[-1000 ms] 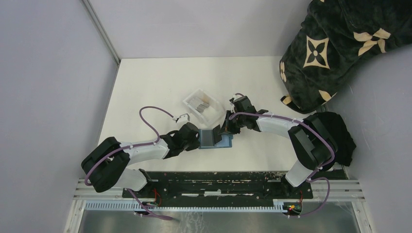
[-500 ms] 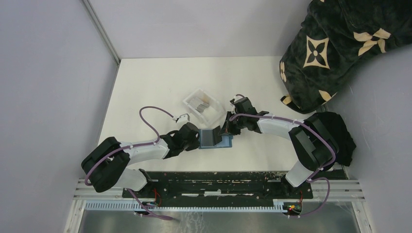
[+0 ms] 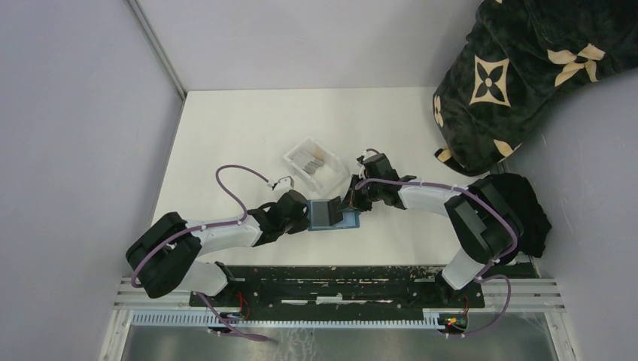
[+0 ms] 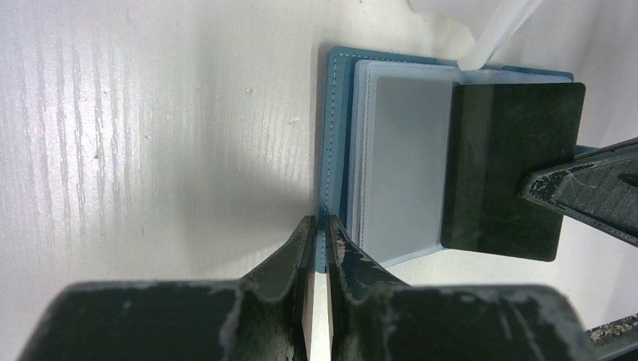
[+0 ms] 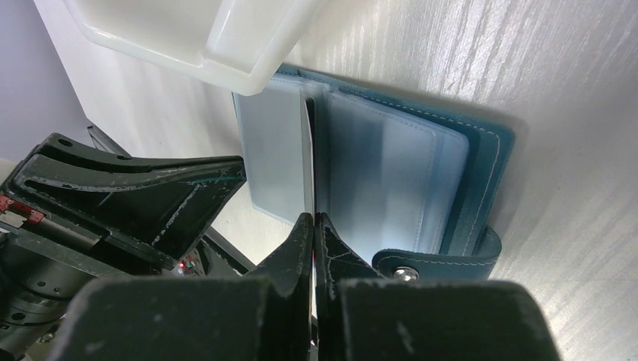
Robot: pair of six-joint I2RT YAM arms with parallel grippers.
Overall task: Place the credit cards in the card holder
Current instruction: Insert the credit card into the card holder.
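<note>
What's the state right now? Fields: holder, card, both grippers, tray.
card holder: open, clear pockets up
dark card: on edge over the pockets; seated or not, cannot tell
left gripper: shut on card holder cover edge
right gripper: shut on dark card
clear tray: beside card holder, greyish cards inside

White links (image 3: 222, 237), black joints (image 3: 162, 256), purple cables (image 3: 218, 177), scuffed black fingers (image 4: 282, 274)
</note>
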